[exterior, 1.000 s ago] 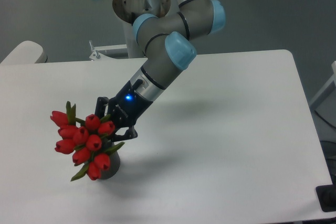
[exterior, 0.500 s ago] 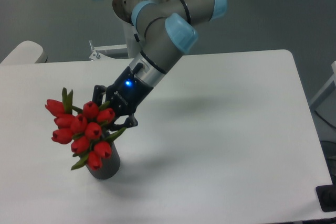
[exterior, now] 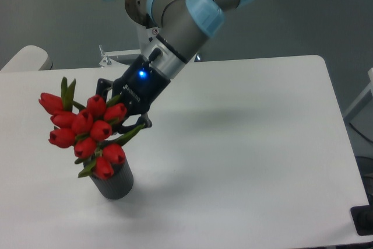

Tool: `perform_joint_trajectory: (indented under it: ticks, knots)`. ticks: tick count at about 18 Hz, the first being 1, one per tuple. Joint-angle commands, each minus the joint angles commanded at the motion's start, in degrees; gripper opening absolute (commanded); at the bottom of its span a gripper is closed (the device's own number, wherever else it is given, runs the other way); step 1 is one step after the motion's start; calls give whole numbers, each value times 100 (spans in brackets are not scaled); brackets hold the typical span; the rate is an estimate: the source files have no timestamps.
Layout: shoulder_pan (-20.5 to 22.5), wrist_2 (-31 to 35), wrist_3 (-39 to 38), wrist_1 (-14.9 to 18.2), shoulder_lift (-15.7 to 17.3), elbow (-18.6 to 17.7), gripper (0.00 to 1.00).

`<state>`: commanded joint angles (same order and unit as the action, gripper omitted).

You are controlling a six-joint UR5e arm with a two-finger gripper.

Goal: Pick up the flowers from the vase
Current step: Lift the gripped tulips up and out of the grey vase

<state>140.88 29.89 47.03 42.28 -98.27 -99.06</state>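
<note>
1. Camera view, nearest: the vase stands upright on the desk at about 7 o'clock; it could be tipped if the stems are dragged sideways against its thick rim.
2. Above it, the flowers are seen leaning toward 10 o'clock, the lowest bud just at the mouth; stems could snag there.
3. Farther, at 11 o'clock, the end effector is closed on the bunch near its leaves; a loose grip could let stems slip out.

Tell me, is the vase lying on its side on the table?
No, the vase stands upright on the table, below the flowers.
</note>
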Motion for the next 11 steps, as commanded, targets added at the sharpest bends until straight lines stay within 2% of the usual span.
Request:
perform_joint_trajectory:
  ticks: [7, 11]
  knots:
    - [211, -246, -623, 18, 272, 228, 24]
    - [351, -290, -695, 18, 369, 255, 24]
